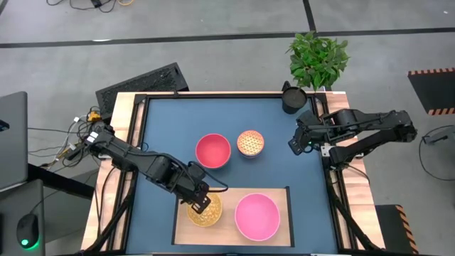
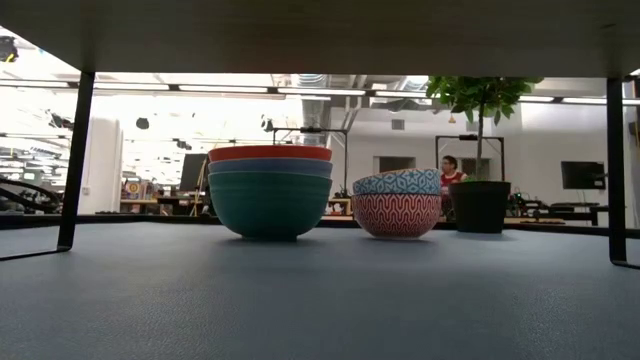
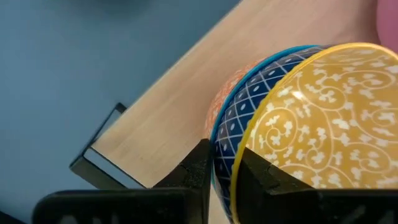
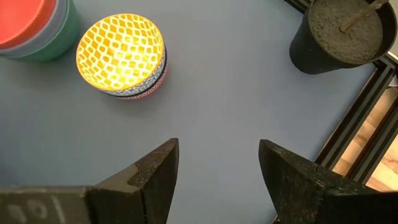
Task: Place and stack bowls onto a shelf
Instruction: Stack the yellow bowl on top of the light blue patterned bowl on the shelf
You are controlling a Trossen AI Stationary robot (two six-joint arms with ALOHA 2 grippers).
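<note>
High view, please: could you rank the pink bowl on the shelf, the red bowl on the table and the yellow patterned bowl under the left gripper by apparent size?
1. pink bowl
2. red bowl
3. yellow patterned bowl, partly covered by the left gripper, so less certain

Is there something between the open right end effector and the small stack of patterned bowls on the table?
Nothing visible. Only bare blue tabletop lies between the right end effector and the small patterned stack. The dark pot stands off to one side.

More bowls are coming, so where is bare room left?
The blue tabletop is free left of the red bowl stack, and between the lattice bowl stack and the dark pot. The shelf is crowded: yellow bowl, pink bowl.
</note>
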